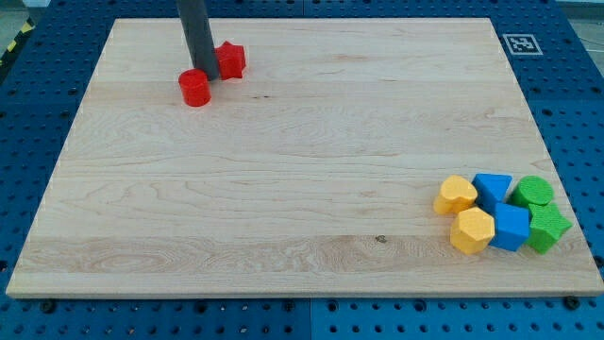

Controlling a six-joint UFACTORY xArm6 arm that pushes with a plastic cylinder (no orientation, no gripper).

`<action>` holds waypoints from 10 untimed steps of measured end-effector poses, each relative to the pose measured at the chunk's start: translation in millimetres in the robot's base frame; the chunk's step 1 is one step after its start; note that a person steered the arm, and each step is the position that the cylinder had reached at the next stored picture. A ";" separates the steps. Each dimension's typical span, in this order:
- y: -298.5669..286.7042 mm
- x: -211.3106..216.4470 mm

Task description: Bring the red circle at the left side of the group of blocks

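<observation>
Camera view shows a big wooden desk [302, 142] sitting on a blue base with holes in it. My tip [204, 78] is near the view's top left. It comes down as a straight dark rod. This tool has nothing that opens or shuts, and it holds nothing (it only pushes). My tip sits right between two red blocks. The red circle [194, 88] is just below and a bit to the left of my tip, and looks to be touching it. The red star-like block [229, 60] is just to the right of the rod and a little higher up.

Well apart from them, near the view's bottom right, six blocks sit close together in a bunch. The yellow heart [456, 195] is on its left side, with the yellow hexagon [472, 230] below it. The blue triangle [493, 189] and the blue cube [511, 227] are in the middle. The green circle [534, 192] and the green star [547, 228] are on the right side.

A small black and white tag [518, 43] is at the desk's top right corner.
</observation>
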State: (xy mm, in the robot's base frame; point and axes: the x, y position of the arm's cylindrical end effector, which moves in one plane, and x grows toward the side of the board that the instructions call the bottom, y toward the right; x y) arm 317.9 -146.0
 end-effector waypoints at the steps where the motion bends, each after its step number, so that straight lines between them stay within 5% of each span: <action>1: -23.9 -8.7; 5: 0.6 64.6; 10: 8.4 84.5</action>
State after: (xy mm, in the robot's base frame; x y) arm 402.4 -137.6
